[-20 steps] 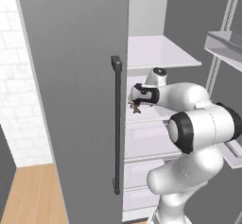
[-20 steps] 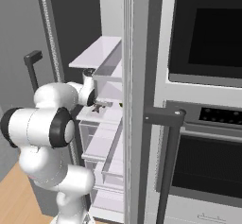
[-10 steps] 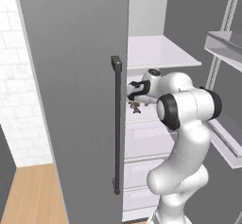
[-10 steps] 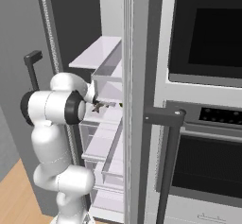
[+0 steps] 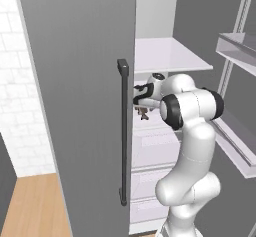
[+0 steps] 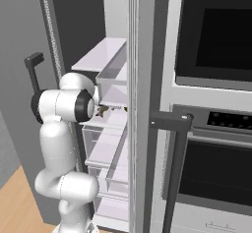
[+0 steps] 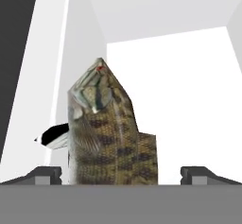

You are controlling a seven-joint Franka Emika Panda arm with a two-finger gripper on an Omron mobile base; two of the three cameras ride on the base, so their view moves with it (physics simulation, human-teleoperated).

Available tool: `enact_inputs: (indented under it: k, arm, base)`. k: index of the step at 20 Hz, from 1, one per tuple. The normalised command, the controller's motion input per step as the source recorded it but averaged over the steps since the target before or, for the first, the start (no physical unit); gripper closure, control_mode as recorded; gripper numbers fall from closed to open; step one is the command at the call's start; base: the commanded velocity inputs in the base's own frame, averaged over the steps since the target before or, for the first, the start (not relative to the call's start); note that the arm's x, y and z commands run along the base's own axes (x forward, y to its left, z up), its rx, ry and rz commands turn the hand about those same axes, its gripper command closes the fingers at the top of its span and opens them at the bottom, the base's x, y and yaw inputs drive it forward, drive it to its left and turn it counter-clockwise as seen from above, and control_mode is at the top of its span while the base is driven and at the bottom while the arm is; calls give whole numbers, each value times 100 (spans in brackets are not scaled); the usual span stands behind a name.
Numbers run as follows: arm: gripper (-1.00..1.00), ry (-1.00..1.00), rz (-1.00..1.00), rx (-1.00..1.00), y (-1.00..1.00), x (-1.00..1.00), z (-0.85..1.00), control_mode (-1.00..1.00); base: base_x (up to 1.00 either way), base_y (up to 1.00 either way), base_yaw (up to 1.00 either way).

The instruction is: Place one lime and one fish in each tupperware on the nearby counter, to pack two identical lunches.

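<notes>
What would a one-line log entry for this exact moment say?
place: fridge shelf | claw: open, astride fish | fish: unclamped | packed: nothing visible

The fish (image 7: pixel 106 133), just ahead of the gripper's dark finger tips (image 7: pixel 121 173), is olive-brown with darker scaly blotches, a pale grey-green head and a small red spot near its snout. Beside it, a fin (image 7: pixel 54 135) shows black and white. Around it, the fridge shelf (image 7: pixel 179 100) is plain white, and the fridge door (image 5: pixel 75 81) is mid-grey with a black handle (image 5: pixel 123 131).
</notes>
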Motion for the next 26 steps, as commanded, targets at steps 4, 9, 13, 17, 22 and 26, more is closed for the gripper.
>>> enact_inputs:
  k: [4, 9, 13, 17, 22, 26]
  arm:
    - [-100, 0, 0, 0, 18, 7, -26, -100]
    - [-100, 0, 0, 0, 0, 0, -50, -100]
    - [100, 0, 0, 0, 10, 0, -39, -100]
    - [100, -1, 0, 0, 5, 0, -20, -100]
    - [100, 0, 0, 0, 0, 0, -1, -100]
    - [100, 0, 0, 0, 0, -16, 0, -100]
  base:
    - [0, 0, 0]
    - [0, 0, 0]
    - [0, 0, 0]
    - [0, 0, 0]
    - [0, 0, 0]
    - [0, 0, 0]
